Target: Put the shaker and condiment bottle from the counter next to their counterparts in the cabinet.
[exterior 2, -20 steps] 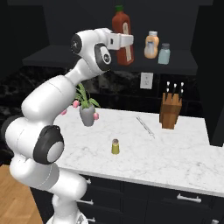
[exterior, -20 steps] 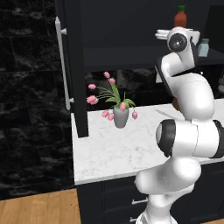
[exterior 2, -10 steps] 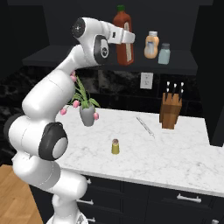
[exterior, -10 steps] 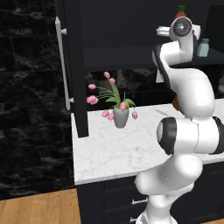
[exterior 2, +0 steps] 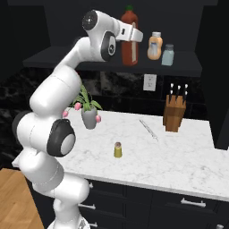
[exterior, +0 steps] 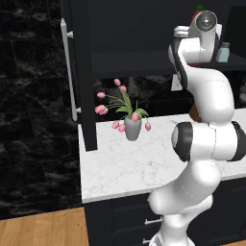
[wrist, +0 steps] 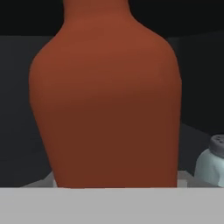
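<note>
The tall red-orange condiment bottle (exterior 2: 129, 39) stands upright at shelf height in the dark cabinet (exterior 2: 89, 60), with my gripper (exterior 2: 133, 35) shut on its upper body. Its red body (wrist: 105, 109) takes up most of the hand view. Just right of it on the shelf stand the peach-orange bottle (exterior 2: 154, 45) and the pale blue-grey shaker (exterior 2: 168, 54) (wrist: 212, 164). The tiny yellow-green shaker (exterior 2: 117, 150) stands alone on the white marble counter (exterior 2: 179, 165). In the left base view the bottle's top (exterior: 198, 9) peeks over my arm.
The cabinet's tall door (exterior: 80, 77) stands open at the counter's left end, its silver bar handle (exterior: 67, 72) facing out. A vase of pink tulips (exterior 2: 89, 117), a knife block (exterior 2: 173, 114) and a thin metal utensil (exterior 2: 149, 129) are on the counter.
The arm has carried the red bottle a little to the right along the shelf, closer to the peach-orange bottle. The yellow-green shaker has not moved.
</note>
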